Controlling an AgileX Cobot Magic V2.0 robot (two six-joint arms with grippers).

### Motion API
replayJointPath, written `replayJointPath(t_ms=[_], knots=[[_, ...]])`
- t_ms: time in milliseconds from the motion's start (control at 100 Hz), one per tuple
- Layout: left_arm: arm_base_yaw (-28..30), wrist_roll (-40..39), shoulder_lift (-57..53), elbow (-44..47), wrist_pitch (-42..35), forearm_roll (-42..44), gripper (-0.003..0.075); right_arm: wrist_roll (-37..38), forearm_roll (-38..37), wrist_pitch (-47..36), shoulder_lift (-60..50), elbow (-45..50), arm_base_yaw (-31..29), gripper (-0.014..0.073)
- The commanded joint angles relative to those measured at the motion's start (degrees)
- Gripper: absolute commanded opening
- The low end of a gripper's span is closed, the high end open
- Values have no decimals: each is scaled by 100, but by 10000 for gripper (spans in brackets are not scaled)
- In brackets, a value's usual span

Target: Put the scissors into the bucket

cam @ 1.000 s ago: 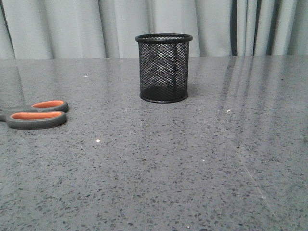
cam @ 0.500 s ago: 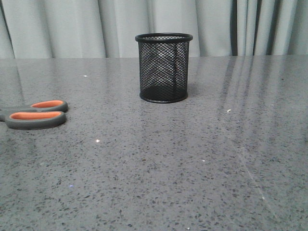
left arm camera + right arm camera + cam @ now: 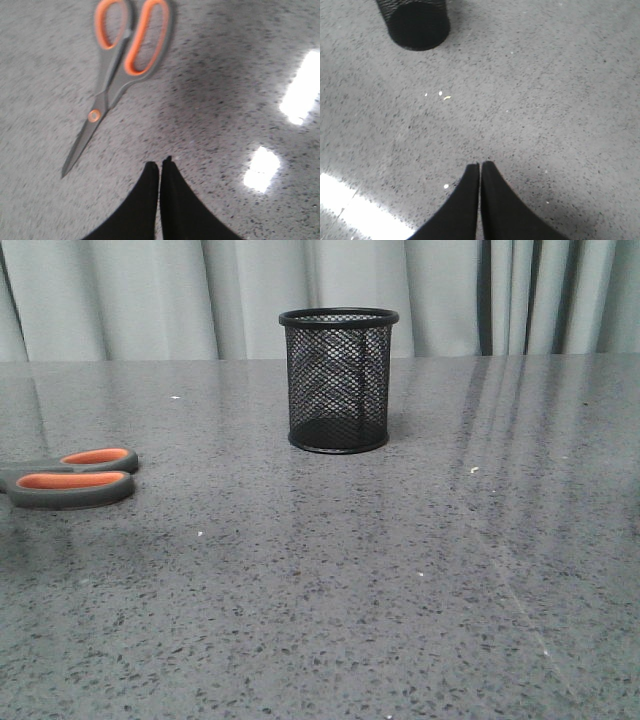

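The scissors [image 3: 70, 480] lie flat at the table's left edge in the front view, only their grey, orange-lined handles showing. The left wrist view shows the whole scissors [image 3: 116, 70], blades closed. My left gripper [image 3: 160, 164] is shut and empty above the table, a short way from the blade tip. The bucket [image 3: 338, 380], a black wire-mesh cup, stands upright at the back middle of the table. Its base [image 3: 418, 22] shows in the right wrist view, far from my right gripper [image 3: 480, 165], which is shut and empty. Neither arm appears in the front view.
The grey speckled table [image 3: 330, 570] runs back to pale curtains [image 3: 150, 295]. A few tiny white crumbs [image 3: 443, 97] lie on the surface. Bright light reflections [image 3: 300, 95] glare on the table beside the left gripper.
The front view has shifted slightly, so the scissors and the bucket sit a few pixels further left and higher. A faint shadow has spread over the table near the scissors.
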Motion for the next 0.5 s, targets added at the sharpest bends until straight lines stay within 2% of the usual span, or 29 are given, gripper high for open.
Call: replayJointPath(t_ms=[0, 80, 170, 230, 280, 360, 490], knots=[[-58, 318, 42, -200, -49, -287, 31, -153, -16, -94, 61, -311, 116, 63], [-58, 344, 118, -211, 26, -413, 125, -153, -70, 26, 159, -444, 169, 222], [-58, 344, 131, -247, 91, -477, 303, -142, -68, 64, 275, -579, 169, 398], [-58, 344, 131, -327, 186, -532, 438, -142, -68, 62, 345, -669, 169, 443], [-58, 309, 131, -408, 224, -532, 510, -142, -68, 62, 369, -721, 169, 445], [-58, 285, 131, -603, 306, -532, 522, -142, -68, 28, 425, -771, 169, 445], [-58, 285, 131, -881, 352, -464, 423, -142, -68, -23, 464, -769, 169, 445]])
